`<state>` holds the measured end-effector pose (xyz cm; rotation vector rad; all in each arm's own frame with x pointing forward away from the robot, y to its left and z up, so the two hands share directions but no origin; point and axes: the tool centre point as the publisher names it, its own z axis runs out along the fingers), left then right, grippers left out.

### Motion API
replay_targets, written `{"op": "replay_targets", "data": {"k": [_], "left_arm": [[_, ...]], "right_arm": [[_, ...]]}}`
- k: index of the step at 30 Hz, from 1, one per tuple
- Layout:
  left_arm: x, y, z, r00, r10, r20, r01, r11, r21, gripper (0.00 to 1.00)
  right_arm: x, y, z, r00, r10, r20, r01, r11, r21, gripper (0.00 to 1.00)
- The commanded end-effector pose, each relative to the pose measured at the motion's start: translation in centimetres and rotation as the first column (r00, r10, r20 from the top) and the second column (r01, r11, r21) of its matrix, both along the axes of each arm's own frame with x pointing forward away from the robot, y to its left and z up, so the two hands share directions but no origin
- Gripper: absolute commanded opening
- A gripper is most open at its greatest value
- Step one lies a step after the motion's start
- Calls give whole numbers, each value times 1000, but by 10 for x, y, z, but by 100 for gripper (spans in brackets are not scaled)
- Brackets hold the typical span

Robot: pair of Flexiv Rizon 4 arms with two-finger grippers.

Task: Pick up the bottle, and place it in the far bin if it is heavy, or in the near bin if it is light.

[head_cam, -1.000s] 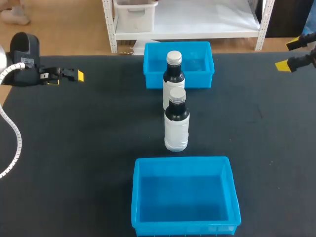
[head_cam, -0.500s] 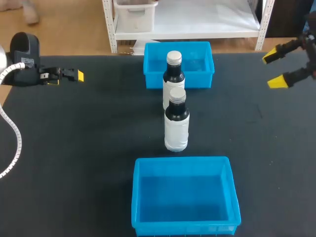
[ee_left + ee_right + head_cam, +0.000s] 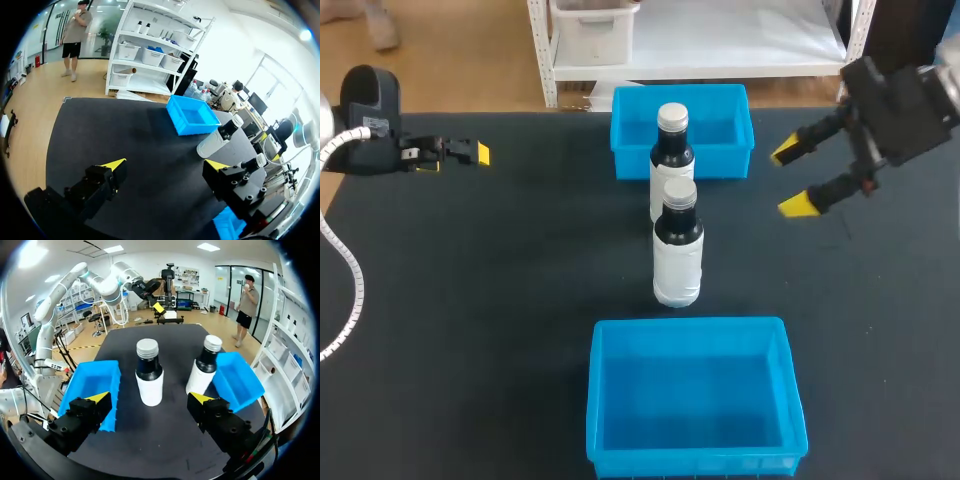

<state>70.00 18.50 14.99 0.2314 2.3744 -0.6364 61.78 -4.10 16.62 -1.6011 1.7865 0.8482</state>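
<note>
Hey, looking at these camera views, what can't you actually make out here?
Every view: how full each bottle is, since white sleeves cover the near bottle and far bottle.
Head view: the far bottle's base, hidden behind the near bottle.
Left wrist view: the near bin, mostly hidden behind the left claw.
Head view: the far bin floor, partly covered by the far bottle.

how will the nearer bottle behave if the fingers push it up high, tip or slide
The nearer bottle stands tall on a narrow base, so a push near its cap would probably tip it rather than slide it. Its round, smooth-looking body may roll if it falls. Its weight cannot be told by sight.
</note>
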Motion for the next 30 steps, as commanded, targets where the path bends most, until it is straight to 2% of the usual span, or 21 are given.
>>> {"op": "replay_targets", "data": {"k": [1,10,21,30], "left_arm": [[0,0,0,1000,0,0,0,1000,0,100],[0,0,0,1000,0,0,0,1000,0,100],[0,0,0,1000,0,0,0,1000,0,100],[0,0,0,1000,0,0,0,1000,0,100]], "right_arm": [[9,22,-16,999,29,-17,-28,999,17,100],[7,50,-28,997,66,-33,-65,998,11,100],[1,78,-33,997,63,-41,-61,998,32,100],[1,100,-48,996,57,-71,-54,998,42,100]]}}
